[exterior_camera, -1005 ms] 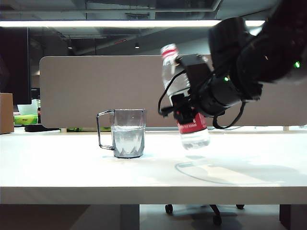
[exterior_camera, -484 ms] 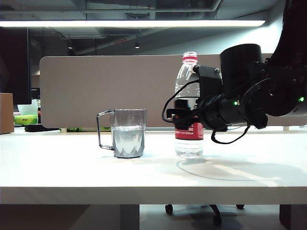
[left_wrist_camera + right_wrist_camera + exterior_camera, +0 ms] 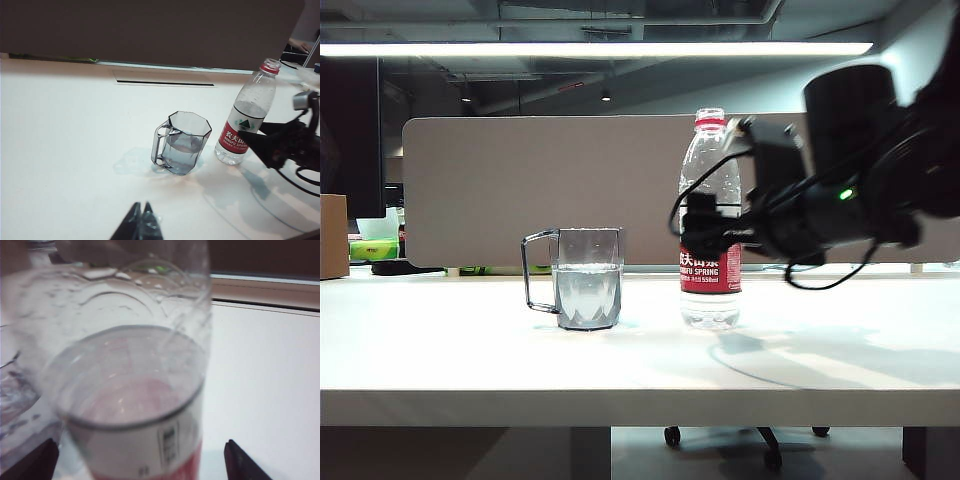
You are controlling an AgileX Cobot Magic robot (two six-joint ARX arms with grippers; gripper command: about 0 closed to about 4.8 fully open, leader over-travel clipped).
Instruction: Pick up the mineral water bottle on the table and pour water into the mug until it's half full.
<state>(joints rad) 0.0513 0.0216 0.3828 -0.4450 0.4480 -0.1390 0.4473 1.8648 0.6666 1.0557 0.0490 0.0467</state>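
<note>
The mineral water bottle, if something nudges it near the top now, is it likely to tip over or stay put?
The mineral water bottle is tall and narrow, so it probably tips easily. Its water sits low, around the label, which should steady it somewhat. It has no cap, so a fall would likely spill. The right gripper stands open around it, not supporting it.

grey partition panel (image 3: 540, 190) runs behind the desk, rounded top corner, spans most of the width. cardboard box (image 3: 333, 236) at far left edge. dark monitor (image 3: 350, 130) above/behind the box, screen off. green-and-white packet (image 3: 375, 248) just right of the box, low behind the desk line. long ceiling strip light (image 3: 590, 48) lit, exposed ducting above it. office chair base with castors (image 3: 745, 438) visible under the desk, right of centre.
</note>
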